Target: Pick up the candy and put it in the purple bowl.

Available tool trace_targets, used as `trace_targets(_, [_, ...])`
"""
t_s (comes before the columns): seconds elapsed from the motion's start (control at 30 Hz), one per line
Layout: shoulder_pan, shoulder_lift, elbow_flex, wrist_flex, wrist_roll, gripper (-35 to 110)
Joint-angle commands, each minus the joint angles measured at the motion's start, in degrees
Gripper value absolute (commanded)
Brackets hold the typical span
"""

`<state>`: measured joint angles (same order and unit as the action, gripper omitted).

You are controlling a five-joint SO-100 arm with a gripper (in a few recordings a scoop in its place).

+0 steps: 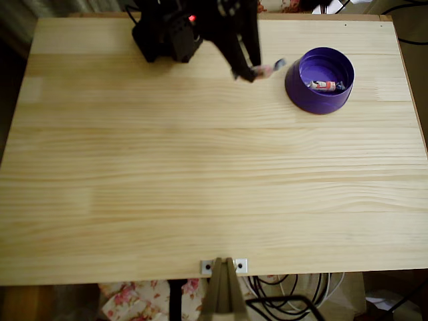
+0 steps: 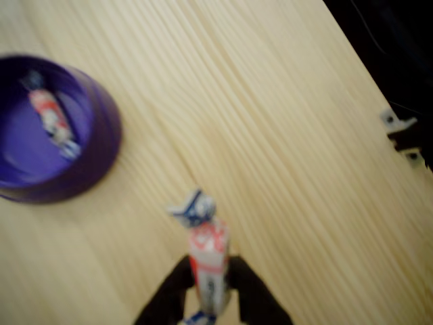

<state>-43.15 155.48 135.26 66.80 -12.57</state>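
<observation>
My gripper is shut on the candy, a slim pale pink roll whose blue-and-white twisted end sticks out toward the purple bowl. It sits just left of the bowl's rim in the overhead view. In the wrist view the candy stands upright between the two dark fingers, and my gripper is at the bottom centre. The purple bowl lies at the upper left. Inside it rests a shorter red-and-white candy.
The black arm base stands at the table's far edge, left of the bowl. A metal bracket is fixed at the near table edge. Bare wooden tabletop spreads across the middle and front.
</observation>
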Motion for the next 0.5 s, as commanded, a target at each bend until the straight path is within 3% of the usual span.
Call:
trace_targets(0.0, [-6.1,-4.7,-10.8,1.6,3.3,0])
trace_targets(0.47, [-25.3,-25.1,-23.0,-6.4,7.9,0])
